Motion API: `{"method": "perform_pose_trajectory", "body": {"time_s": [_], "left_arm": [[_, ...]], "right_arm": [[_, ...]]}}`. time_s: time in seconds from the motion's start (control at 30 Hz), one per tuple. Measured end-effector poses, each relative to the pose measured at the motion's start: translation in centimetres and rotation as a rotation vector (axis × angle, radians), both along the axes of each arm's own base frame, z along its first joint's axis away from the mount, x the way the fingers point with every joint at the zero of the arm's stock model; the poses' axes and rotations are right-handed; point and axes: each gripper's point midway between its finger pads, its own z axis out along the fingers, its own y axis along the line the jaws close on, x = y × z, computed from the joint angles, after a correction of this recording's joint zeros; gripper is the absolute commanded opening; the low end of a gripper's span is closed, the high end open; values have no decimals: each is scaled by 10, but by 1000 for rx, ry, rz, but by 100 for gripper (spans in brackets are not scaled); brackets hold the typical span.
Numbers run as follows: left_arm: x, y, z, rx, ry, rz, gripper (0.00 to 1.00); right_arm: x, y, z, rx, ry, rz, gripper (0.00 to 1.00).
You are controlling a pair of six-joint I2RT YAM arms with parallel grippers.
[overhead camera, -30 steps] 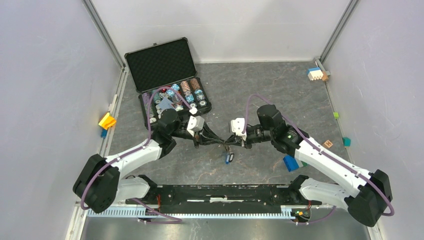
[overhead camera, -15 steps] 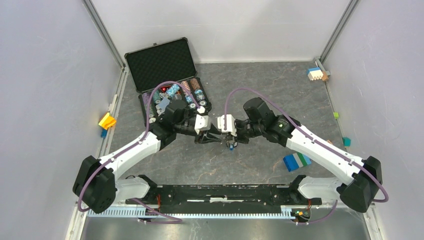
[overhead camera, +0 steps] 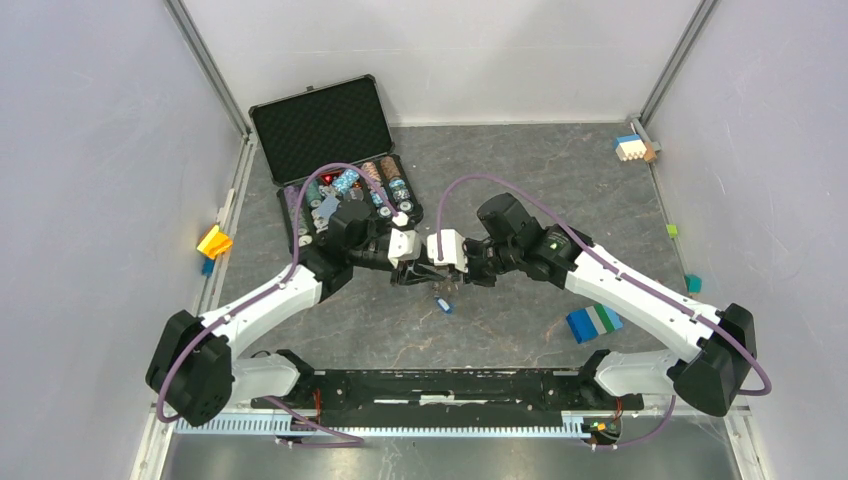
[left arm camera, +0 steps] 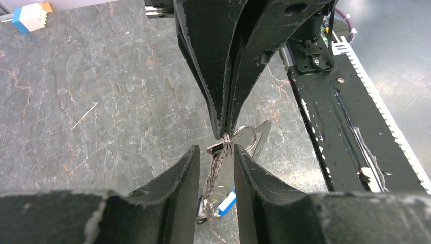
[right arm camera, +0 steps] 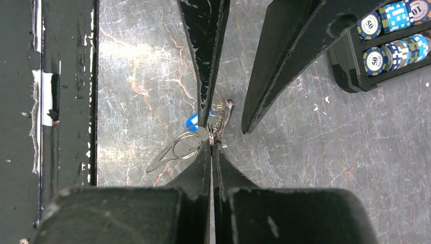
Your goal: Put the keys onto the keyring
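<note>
Both arms have shifted slightly toward the far side since 1 second ago. The grippers now meet nearer the open black foam-lined case (overhead camera: 318, 128) of striped poker chips (right arm camera: 394, 30), and a blue, white and green toy block (overhead camera: 592, 322) lies uncovered beside the right arm.

The right gripper (right arm camera: 212, 148) has its 2 fingers pressed together, pinching the thin silver wire keyring (right arm camera: 185, 145) at its edge. Facing it tip to tip, the left gripper (left arm camera: 216, 152) is spread, its 2 fingers clearly apart. The small silvery metal keys (left arm camera: 217, 175) hang in that gap, seen edge-on as a narrow bunch. I cannot tell whether either finger touches them. A flat, leaf-shaped silver blade (right arm camera: 157, 160) juts out beside the ring, and a bright blue plastic tag (left arm camera: 227, 202) dangles lowest of all.

The whole bunch sits between the 2 arms over the grey marbled table (overhead camera: 520, 170), near its middle. Whether the tag rests on the surface cannot be told.
</note>
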Motion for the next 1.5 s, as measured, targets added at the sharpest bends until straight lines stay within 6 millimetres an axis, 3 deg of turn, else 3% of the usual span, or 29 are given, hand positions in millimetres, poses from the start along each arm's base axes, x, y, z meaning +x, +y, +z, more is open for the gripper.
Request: {"method": "perform_pose_trajectory", "body": {"time_s": [0.3, 0.67, 0.77, 0.87, 1.13, 1.23, 1.37, 1.5], "left_arm": [[-6, -1, -3, -23, 28, -24, 36], [-5, -5, 0, -55, 54, -22, 15], [-6, -6, 1, -58, 60, -26, 3], [-6, -6, 2, -59, 66, -27, 2], [-12, -4, -5, -83, 88, -25, 2], [-19, -3, -7, -105, 123, -37, 2], [-26, -3, 3, -160, 159, -51, 2], [-31, -3, 19, -213, 165, -72, 2]], "right_arm": [[2, 2, 2, 13, -2, -9, 0], [4, 5, 6, 34, -5, -19, 0], [4, 5, 7, 35, -6, -21, 0], [3, 5, 7, 36, -6, -21, 0], [1, 2, 3, 62, -22, -22, 36], [-2, -5, 5, 101, -39, -25, 45], [-5, -12, 11, 173, -50, -14, 48], [-12, -13, 15, 230, -29, 28, 45]]}}
